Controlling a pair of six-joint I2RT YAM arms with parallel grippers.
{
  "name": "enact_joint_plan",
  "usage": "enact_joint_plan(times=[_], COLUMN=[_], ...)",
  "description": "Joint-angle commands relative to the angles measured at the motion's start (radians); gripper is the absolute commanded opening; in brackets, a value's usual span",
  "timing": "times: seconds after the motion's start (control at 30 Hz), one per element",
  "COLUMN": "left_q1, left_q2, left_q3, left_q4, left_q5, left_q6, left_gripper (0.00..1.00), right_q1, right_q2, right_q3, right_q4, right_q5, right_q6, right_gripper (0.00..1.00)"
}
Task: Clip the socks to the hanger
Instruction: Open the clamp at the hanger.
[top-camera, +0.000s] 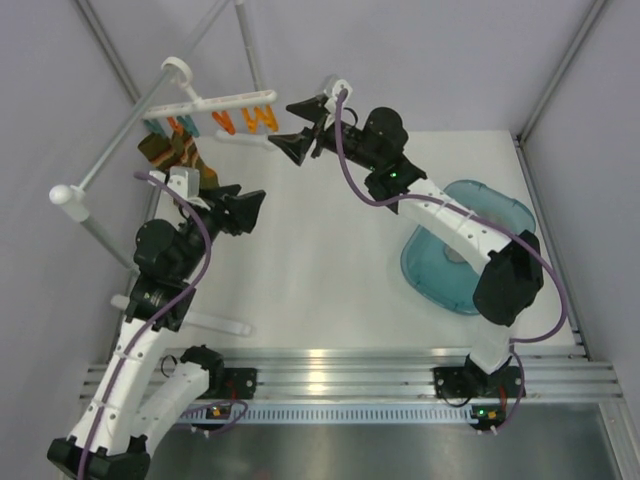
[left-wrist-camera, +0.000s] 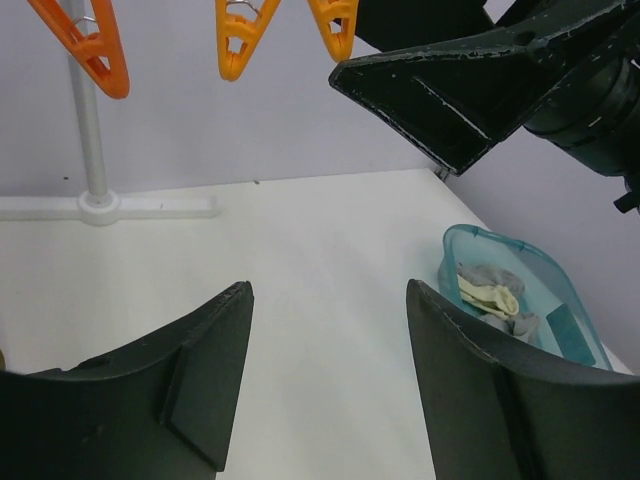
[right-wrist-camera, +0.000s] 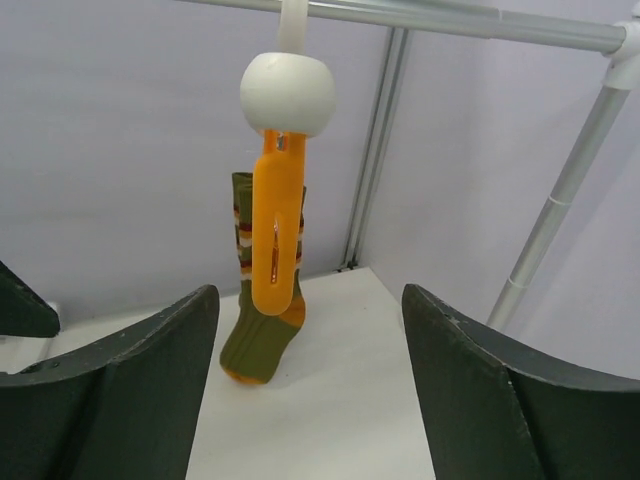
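Right gripper (right-wrist-camera: 310, 300) squared up to orange clip (right-wrist-camera: 276, 240) of the hanger (top-camera: 235, 98); nothing picked yet.
Its jaws gape wide and empty, clip just ahead between them, probably to pinch it apart. Left gripper (left-wrist-camera: 328, 300) also spread wide, holding nothing. Grey and cream socks (left-wrist-camera: 490, 292) lie in the basin (left-wrist-camera: 556, 278), ahead-right of left gripper; striped sock (right-wrist-camera: 260, 340) hangs behind the clip.

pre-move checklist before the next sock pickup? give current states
1. Left gripper open and empty: ok.
2. Right gripper open and empty: ok.
3. Socks lying in basin, in view: ok.
4. Orange clips on hanger free: ok.
5. Striped sock hanging from hanger: ok.
6. Sock in a gripper: not ok, neither holds one.
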Motion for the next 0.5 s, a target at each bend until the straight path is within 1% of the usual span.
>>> enact_joint_plan(times=[0.0,0.1,0.23,0.33,0.43,0.47], left_q1=[0.001,0.001,0.001,0.001,0.001,0.001], left_q2=[0.011,0.04,0.057,0.072,0.114,0.124], left_q3=[0.04,0.071,0.1,0.12,0.174,0.189], left_q4=[0.097,0.1,0.118,0.126,0.082,0.071], left_q5=[-0.003,0.016,0.03,0.001,-0.051,-0.071], left_q6=[-0.069,-0.086,-0.097,-0.109,-0.165,-0.195], left_gripper=[0.68,0.67,0.68,0.68,0.66,0.66], right_q1=[0.025,0.028,0.028,0.026,0.026,0.028], right_q2=[-0.025,-0.01,0.035,0.038,0.038,0.039], right_q3=[0.038,0.067,0.136,0.145,0.151,0.153], right_q4=[0.034,0.004,-0.041,-0.038,-0.046,-0.05], right_q5=[-0.047,-0.048,-0.03,-0.028,-0.024,-0.022], right_q6=[-0.002,-0.011,-0.008,0.003,0.006,0.0], right_gripper=[0.72,0.66,0.62,0.58,0.47,0.4])
